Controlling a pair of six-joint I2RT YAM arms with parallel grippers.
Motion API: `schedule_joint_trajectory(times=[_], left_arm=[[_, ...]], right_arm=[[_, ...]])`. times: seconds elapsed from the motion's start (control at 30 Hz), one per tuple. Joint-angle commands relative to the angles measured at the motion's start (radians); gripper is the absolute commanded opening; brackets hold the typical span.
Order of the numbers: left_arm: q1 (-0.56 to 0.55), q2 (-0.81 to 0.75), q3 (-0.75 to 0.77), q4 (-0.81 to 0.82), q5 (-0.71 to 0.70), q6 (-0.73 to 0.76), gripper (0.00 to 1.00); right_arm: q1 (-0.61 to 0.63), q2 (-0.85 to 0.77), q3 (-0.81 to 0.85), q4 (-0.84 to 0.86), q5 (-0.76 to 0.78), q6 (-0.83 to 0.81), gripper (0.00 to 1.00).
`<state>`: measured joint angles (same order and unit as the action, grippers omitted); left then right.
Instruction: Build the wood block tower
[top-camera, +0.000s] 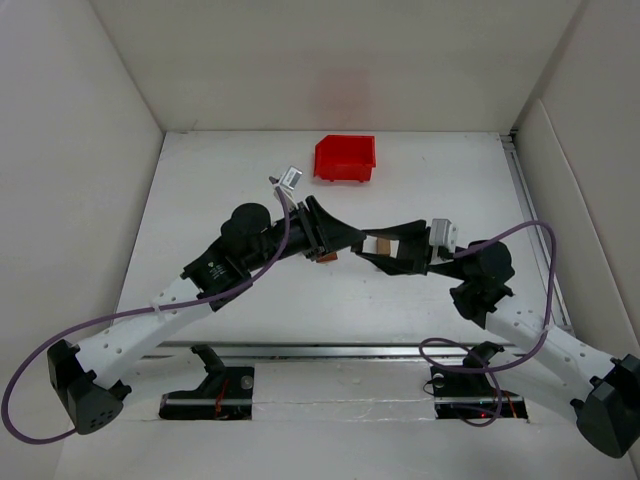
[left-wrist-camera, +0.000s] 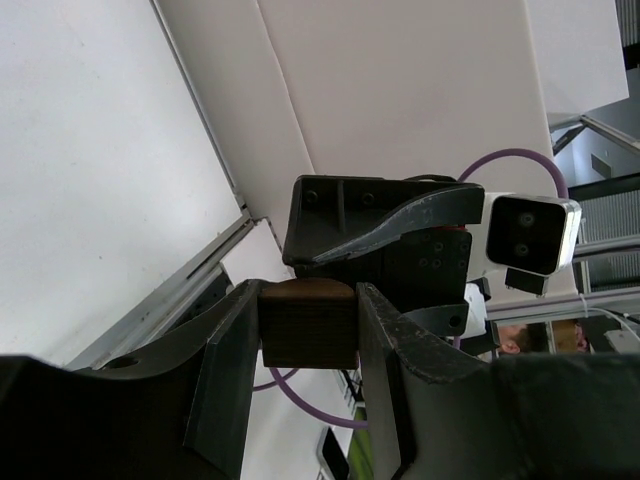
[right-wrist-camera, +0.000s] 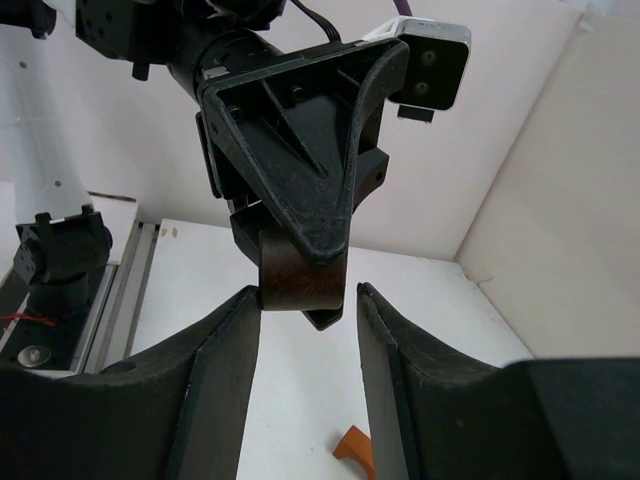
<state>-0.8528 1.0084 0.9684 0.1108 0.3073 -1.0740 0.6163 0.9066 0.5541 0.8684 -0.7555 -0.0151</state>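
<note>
surface: flat white worktop (top-camera: 420, 310), enclosed by plain white walls (top-camera: 330, 60) at the back and on both sides. a red bin (top-camera: 345, 158) stands beyond both grippers, near the back wall.

left gripper (top-camera: 322, 248): clamped onto the dark reddish-brown block (left-wrist-camera: 310, 328), with one finger flat against each opposite side face. the block is held in the air, clear of the worktop, directly in front of the right gripper (right-wrist-camera: 307, 293).

block orientation: the long axis appears to run in line with the left gripper's fingers. the peaked end projects beyond those fingertips and points toward the gap of the right gripper.

right gripper: fingers partly closed and still closing, gripping nothing. the peaked end sits level with its fingertips; contact with them cannot be determined.

orange-brown block (right-wrist-camera: 355, 443): lies on the worktop below the right gripper, under the gap between its fingers, partly cut off at the frame edge.
</note>
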Motion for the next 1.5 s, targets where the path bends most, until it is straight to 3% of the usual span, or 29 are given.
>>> schedule_joint_trajectory(times=[0.0,0.2,0.33,0.5,0.57,0.7,0.73,0.77,0.87,1.07,1.17,1.23,1.47], left_arm=[[0.003,-0.019,0.024,0.073,0.032,0.002,0.00],[0.003,-0.019,0.021,0.082,0.035,0.000,0.00],[0.003,-0.014,0.009,0.099,0.041,-0.009,0.00],[0.003,-0.004,0.007,0.118,0.059,-0.014,0.00],[0.003,-0.004,0.007,0.125,0.061,-0.015,0.02],[0.003,-0.007,0.000,0.133,0.065,-0.015,0.21],[0.003,-0.007,0.000,0.135,0.064,-0.015,0.30],[0.003,-0.010,-0.002,0.136,0.065,-0.017,0.46],[0.003,-0.013,0.000,0.136,0.064,-0.014,0.64],[0.003,-0.016,0.015,0.106,0.052,0.003,0.77],[0.003,-0.016,0.038,0.049,0.015,0.037,0.77],[0.003,-0.016,0.046,0.018,-0.007,0.057,0.77],[0.003,-0.002,0.041,0.013,0.003,0.071,0.69]], right_arm=[[0.005,0.000,0.012,0.043,0.018,-0.013,0.47],[0.005,0.002,0.018,0.069,-0.008,0.007,0.27],[0.005,-0.012,0.007,0.110,-0.018,0.012,0.22],[0.005,-0.018,0.013,0.110,-0.018,0.041,0.23],[0.005,-0.015,0.017,0.116,-0.022,0.044,0.16],[0.005,-0.006,0.024,0.119,-0.024,0.050,0.07],[0.005,-0.003,0.026,0.119,-0.027,0.050,0.06],[0.005,0.001,0.027,0.118,-0.027,0.050,0.03],[0.005,0.006,0.030,0.107,-0.016,0.050,0.01],[0.005,0.015,0.052,0.025,0.007,0.038,0.00],[0.005,0.006,0.095,-0.112,0.024,-0.011,0.00],[0.005,-0.020,0.159,-0.325,0.034,-0.066,0.00],[0.005,-0.044,0.234,-0.526,0.111,-0.137,0.00]])
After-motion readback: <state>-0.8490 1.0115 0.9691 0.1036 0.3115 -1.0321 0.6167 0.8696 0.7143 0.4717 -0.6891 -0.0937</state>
